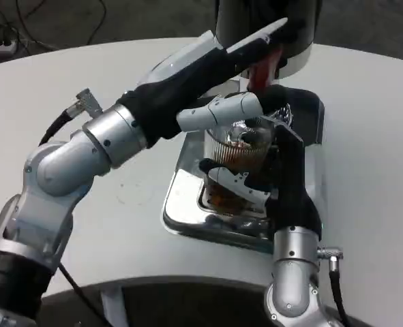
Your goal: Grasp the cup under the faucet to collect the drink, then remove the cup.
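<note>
Right hand [245, 174] is wrapped around the lower part of the cup [234, 146], its dark and white fingers curled on the near side of it, so I judge that this hand holds the cup. Left hand [232, 112] reaches in from the upper left; its white fingers are above the cup, at the red lever [262, 73] of the dispenser [293, 41]. Whether it presses the lever or only rests near it, I cannot tell, but this hand is almost fully open.

The cup is a clear ribbed one with brown drink inside. It is over the shiny drip tray [187, 197], just below the dark body of the dispenser, on the white table [365, 170].

Several things could go wrong. The cup looks already quite full, so if the flow continues it may run over the rim onto the tray. A thin cup may deform if the right hand squeezes harder, and drink would spill. When the cup is taken out, the left fingers above it could catch it and tip it.

Much is hidden. The faucet itself is behind the left hand, so I cannot see if liquid flows. The bottom of the cup is covered by the right fingers, so whether it stands on the tray or is lifted is uncertain. The top of the dispenser is cut off by the picture's edge.
</note>
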Robot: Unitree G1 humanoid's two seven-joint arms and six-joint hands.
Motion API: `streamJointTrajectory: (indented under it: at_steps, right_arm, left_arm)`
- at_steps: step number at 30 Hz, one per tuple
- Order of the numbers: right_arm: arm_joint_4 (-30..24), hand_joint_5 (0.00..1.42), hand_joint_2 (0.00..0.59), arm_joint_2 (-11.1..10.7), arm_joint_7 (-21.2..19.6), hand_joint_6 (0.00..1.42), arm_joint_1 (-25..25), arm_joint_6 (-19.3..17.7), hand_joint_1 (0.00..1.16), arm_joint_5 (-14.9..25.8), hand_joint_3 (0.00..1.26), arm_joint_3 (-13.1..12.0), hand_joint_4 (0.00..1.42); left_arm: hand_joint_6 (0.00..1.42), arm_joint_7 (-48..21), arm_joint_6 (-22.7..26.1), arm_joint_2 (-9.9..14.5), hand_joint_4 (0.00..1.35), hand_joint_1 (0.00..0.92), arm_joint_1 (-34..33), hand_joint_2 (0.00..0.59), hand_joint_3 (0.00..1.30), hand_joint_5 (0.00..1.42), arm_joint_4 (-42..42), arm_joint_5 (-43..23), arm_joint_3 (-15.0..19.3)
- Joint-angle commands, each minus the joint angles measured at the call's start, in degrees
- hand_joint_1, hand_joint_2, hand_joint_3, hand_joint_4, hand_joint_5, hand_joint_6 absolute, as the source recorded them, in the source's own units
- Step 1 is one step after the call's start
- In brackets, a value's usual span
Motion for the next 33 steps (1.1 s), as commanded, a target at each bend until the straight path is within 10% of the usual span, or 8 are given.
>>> streamJointTrajectory:
  at_steps: [1,24,33]
  right_arm:
    - [0.6,0.76,0.161,1.7,-1.3,0.62,-0.6,-1.3,0.92,0.0,0.60,0.0,0.70]
    - [-3.3,0.98,0.132,0.4,-2.3,0.84,1.6,-1.4,0.92,-1.2,0.76,0.3,0.79]
    - [-8.4,0.99,0.118,0.2,-1.3,0.86,4.5,-1.0,0.94,-1.7,0.76,1.0,0.79]
  left_arm:
    - [0.09,-1.6,2.6,0.1,0.04,0.000,2.1,0.074,0.05,0.14,2.2,0.7,-0.2]
    - [0.03,-4.5,8.8,-5.8,0.00,0.000,6.6,0.074,0.00,0.06,-0.4,-14.4,7.8]
    - [0.02,-4.9,14.4,-5.1,0.00,0.000,12.9,0.073,0.00,0.05,-14.2,-16.9,9.4]
